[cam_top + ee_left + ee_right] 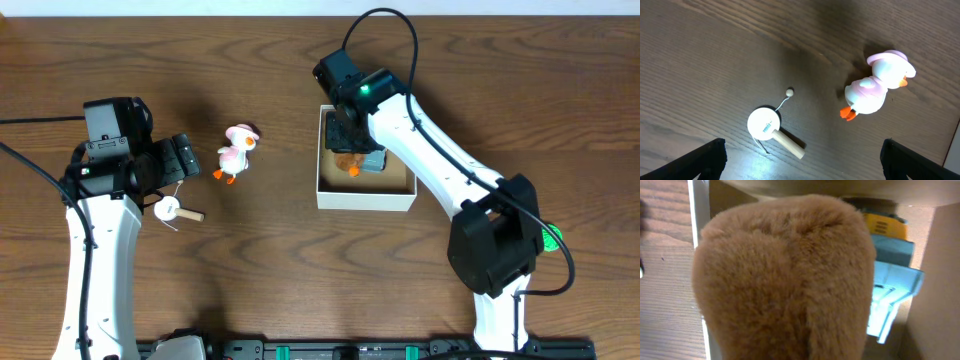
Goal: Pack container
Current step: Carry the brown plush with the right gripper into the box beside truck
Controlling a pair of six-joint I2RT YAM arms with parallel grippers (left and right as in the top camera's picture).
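Observation:
The container [365, 201] is a square white-walled box with a brown inside, at the table's middle right. My right gripper [351, 132] hangs over its left part, opening to release a brown plush toy [346, 160] with orange feet. The plush fills the right wrist view [785, 280] and hides the fingers. A light-blue and yellow toy [890, 290] lies in the box beside it, and also shows in the overhead view [375, 160]. My left gripper [802, 162] is open and empty above the bare table, left of the box [186, 160].
A pink and white duck toy [237, 152] lies on the table between my left gripper and the box, also in the left wrist view [875, 92]. A small white disc toy with a wooden handle and string [769, 127] lies below my left gripper [176, 211].

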